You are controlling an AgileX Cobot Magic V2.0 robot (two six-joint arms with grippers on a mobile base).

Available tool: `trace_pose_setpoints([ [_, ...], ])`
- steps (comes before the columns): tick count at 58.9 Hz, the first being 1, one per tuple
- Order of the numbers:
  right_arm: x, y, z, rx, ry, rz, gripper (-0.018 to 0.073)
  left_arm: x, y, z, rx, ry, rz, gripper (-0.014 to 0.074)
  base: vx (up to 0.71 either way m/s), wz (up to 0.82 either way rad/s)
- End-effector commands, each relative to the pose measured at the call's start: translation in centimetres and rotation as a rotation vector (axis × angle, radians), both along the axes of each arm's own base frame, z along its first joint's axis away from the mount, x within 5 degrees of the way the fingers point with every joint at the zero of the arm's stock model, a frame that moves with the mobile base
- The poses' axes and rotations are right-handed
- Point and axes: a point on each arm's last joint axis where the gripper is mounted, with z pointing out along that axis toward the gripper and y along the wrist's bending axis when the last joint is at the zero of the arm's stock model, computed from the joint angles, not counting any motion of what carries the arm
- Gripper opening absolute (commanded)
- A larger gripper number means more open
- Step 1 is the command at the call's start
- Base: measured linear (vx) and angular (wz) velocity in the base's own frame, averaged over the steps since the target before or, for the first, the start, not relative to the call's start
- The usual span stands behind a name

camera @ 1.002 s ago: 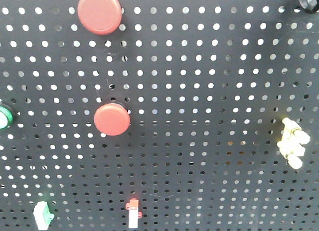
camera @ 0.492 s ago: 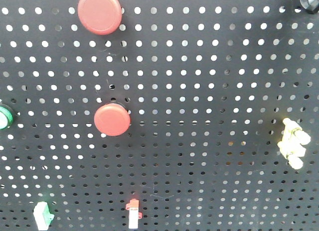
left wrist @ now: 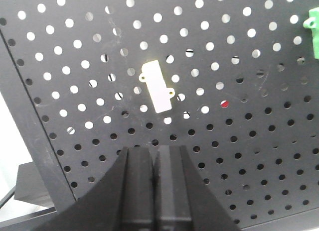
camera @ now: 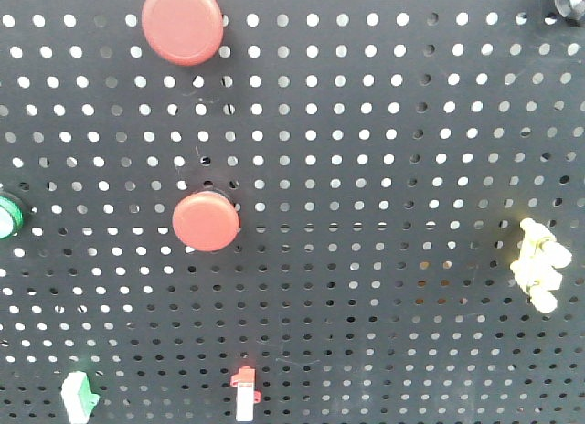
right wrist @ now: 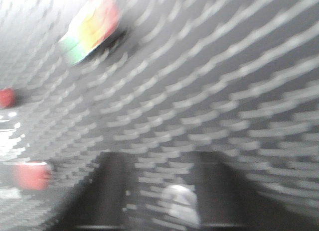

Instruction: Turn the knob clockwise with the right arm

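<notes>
Fronting both arms: a black board (camera: 413, 168), holding its controls upright so a gripper can meet them head-on. The knob (camera: 569, 2), probably the black round part at the board's top right corner, is sitting half cut off by the frame. The right arm (right wrist: 109, 191) is showing as two blurred black fingers low against the board, and its jaws are open. The left gripper (left wrist: 155, 166), fingers pressed together, is pointing at the board's white tag (left wrist: 158, 86), seemingly parked.
</notes>
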Motion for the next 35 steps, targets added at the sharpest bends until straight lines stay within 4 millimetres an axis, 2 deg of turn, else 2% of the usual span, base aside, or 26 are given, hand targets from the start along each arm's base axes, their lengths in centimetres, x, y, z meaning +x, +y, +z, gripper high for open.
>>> trace_pose_setpoints([
  [1,-0.9,-1.1,-0.6,-0.229,0.038,-0.089,-0.0014,0.2,-0.1,-0.5,-0.010,-0.031,-0.013,-0.0006,0.00,0.00],
  [6,-1.4,-1.7,-2.2,-0.531,0.111,-0.127,-0.0011,0.2,-0.1,-0.5,-0.010,-0.031,-0.013,-0.0006,0.00,0.00],
  [15,-2.0,-2.1,-4.0,-0.898,0.183,-0.109,-0.0007,0.2,-0.1,-0.5,-0.010,-0.031,-0.013,-0.0006,0.00,0.00],
  [22,-3.1,-3.1,-4.4,-0.934,0.202,-0.119,-0.0008,0.2,-0.1,-0.5,-0.010,-0.031,-0.013,-0.0006,0.00,0.00],
  [35,-5.7,-4.9,-4.6,-0.835,0.168,-0.131,-0.0008,0.2,-0.1,-0.5,-0.010,-0.031,-0.013,-0.0006,0.00,0.00],
])
